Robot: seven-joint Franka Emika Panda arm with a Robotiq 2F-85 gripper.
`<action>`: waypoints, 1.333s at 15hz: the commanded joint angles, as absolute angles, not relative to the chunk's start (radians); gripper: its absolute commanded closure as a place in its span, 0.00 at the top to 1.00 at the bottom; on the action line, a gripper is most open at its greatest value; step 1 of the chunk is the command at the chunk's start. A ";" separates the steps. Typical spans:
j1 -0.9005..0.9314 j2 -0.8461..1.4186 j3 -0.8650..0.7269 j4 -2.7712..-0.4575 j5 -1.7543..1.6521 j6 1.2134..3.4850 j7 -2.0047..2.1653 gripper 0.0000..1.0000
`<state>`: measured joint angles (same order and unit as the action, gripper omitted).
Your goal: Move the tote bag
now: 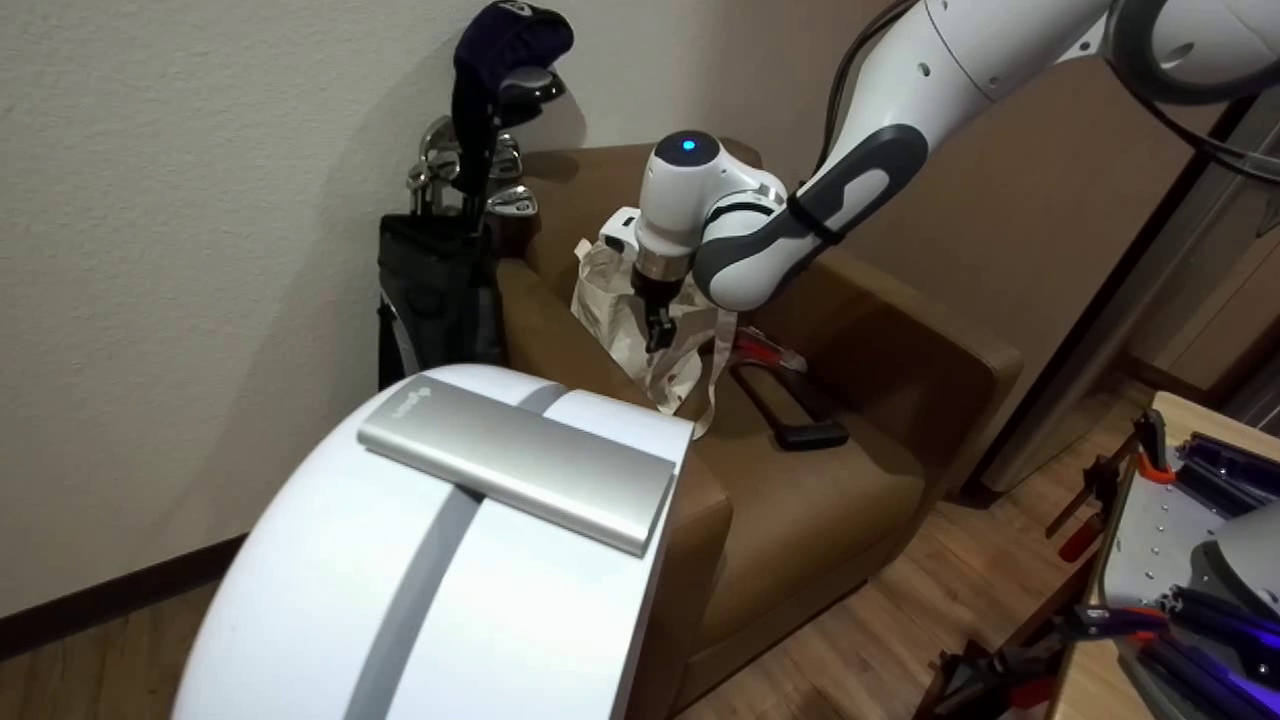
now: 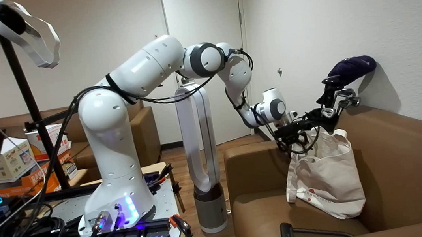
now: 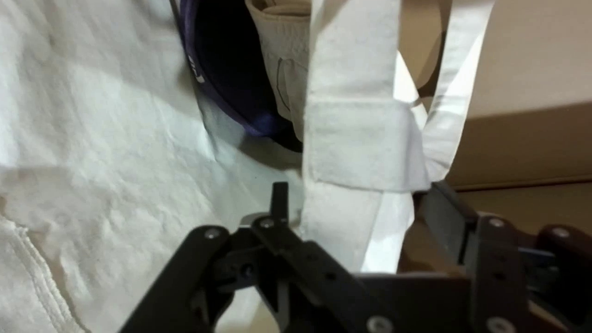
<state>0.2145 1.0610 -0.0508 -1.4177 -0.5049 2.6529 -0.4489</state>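
The tote bag [image 2: 327,177] sat on the brown armchair [image 2: 259,214], at four o'clock in an exterior view, its cloth creased and slumping. We judged it light and soft, unlikely to slip or break, but apt to sag and swing once raised. The handle's stitched overlap [image 3: 358,145], at twelve o'clock from the gap of our gripper [image 3: 360,201], looked the best place to take hold: doubled cloth there should be stiffer than the thin sides. The gripper stood wide, with the handle showing in its gap, and clamped nothing; whether it brushed the cloth, we could not tell. The narrower second strap [image 3: 458,88], at one o'clock, might fold into the bite.

Only the wrist view let us look down into the bag, where what seemed a navy cap [image 3: 226,69] and a beige cloth item [image 3: 284,60] lay between eleven and twelve o'clock. Red lettering [image 2: 320,198] low on the bag showed in an exterior view but not at the wrist. An exterior view also gave us a red-and-grey item [image 1: 765,349], just past three o'clock from the gripper; the wrist view missed it.
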 commanded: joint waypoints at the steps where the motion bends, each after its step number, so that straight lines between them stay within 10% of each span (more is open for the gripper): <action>1: 0.196 1.079 -0.037 -1.396 -0.520 2.682 -0.477 0.47; 8: 0.191 1.068 -0.042 -1.413 -0.522 2.686 -0.480 0.05; 20: 0.127 1.001 0.095 -1.444 -0.508 2.457 -0.986 0.05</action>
<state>0.1511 1.0388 0.0624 -1.4161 -0.5089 2.5325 -0.8404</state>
